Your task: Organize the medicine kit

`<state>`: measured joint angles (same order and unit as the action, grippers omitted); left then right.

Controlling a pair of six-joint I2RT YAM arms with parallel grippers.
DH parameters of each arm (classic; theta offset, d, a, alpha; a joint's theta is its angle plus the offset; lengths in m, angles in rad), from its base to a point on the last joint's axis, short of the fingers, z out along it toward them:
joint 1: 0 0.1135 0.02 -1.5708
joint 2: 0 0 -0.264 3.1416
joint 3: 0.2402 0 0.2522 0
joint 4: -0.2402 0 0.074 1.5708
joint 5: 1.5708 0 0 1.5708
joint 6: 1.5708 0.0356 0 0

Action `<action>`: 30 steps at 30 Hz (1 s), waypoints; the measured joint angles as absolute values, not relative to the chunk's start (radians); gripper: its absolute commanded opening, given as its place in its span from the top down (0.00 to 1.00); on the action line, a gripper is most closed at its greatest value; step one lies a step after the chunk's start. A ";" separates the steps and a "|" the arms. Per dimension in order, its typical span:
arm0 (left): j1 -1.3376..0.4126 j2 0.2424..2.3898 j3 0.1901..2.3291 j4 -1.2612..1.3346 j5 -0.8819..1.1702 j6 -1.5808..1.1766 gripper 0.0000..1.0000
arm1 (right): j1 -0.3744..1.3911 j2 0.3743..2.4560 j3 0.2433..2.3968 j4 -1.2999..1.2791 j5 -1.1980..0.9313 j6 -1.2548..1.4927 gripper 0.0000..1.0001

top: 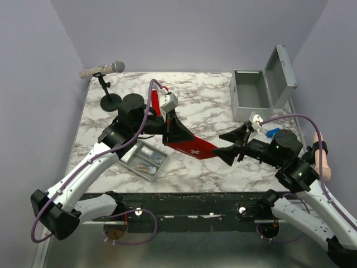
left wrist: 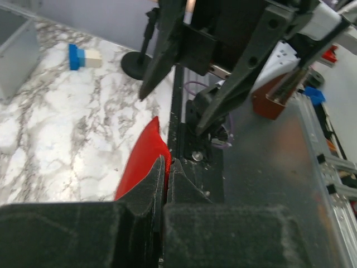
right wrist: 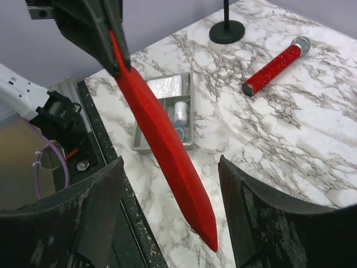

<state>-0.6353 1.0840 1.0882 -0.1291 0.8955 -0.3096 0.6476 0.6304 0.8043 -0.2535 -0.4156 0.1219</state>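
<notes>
Left end effector (top: 172,127) grasps a red pouch (top: 189,146) whose long axis slants to the released right end effector (top: 228,146), nearest the medicine kit (top: 245,110).

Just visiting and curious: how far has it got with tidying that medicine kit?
Early days. Done: the medicine kit stands open but looks empty. In hand: the left gripper pinches one end of a red pouch, the right gripper open around its other end. Left: the pouch and the small items in the grey tray are not yet in the kit.
</notes>
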 measured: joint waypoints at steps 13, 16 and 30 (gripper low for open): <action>-0.633 1.110 1.130 -0.031 1.081 -0.397 1.00 | 0.656 0.757 0.806 -0.268 -0.459 0.114 0.57; -0.632 1.113 1.150 -0.031 1.080 -0.391 1.00 | 0.658 0.784 0.807 -0.282 -0.485 0.118 0.84; -0.510 1.135 1.172 -0.087 0.314 -0.458 0.16 | 0.634 1.012 1.102 -0.459 0.039 0.272 0.99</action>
